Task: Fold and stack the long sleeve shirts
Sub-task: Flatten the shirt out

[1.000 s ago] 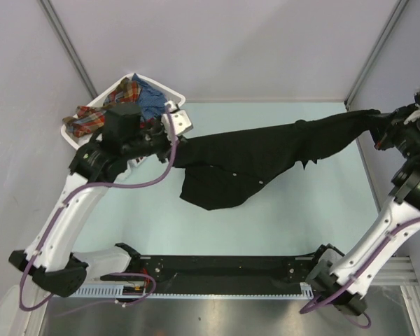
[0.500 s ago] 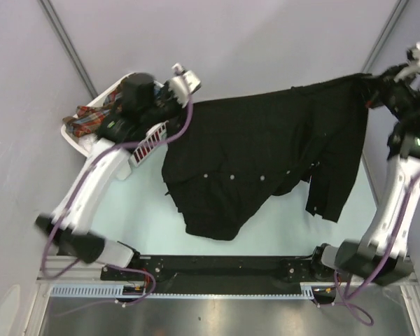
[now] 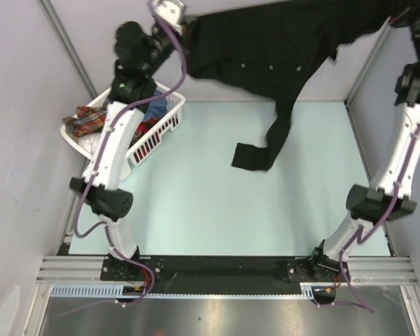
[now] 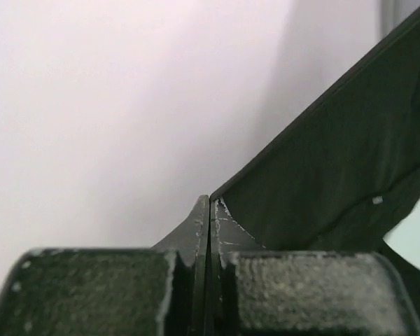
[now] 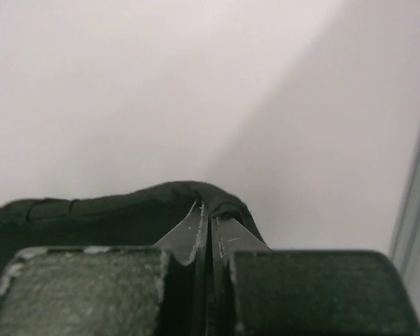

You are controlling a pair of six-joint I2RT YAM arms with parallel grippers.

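A large black long sleeve shirt (image 3: 266, 49) hangs spread high above the table's far side, held between my two grippers. My left gripper (image 3: 189, 26) is shut on the shirt's left edge, and the cloth (image 4: 336, 175) runs off to the right of its tips (image 4: 210, 210). My right gripper (image 5: 210, 210) is shut on a bunched fold of the black cloth (image 5: 126, 206); in the top view it lies at the upper right corner, mostly cut off. One sleeve (image 3: 276, 129) dangles down, its cuff (image 3: 252, 156) on or just over the table.
A white slatted basket (image 3: 169, 115) at the far left holds a red-orange plaid shirt (image 3: 87, 119) and a blue one (image 3: 156, 106). The pale green table (image 3: 217, 210) lies below. A metal post (image 3: 367, 63) stands at the far right, and a black rail (image 3: 224, 266) runs along the near edge.
Both arms have swung up and toward the far wall, lifting the black shirt off the table and spreading it. One sleeve now hangs down alone.
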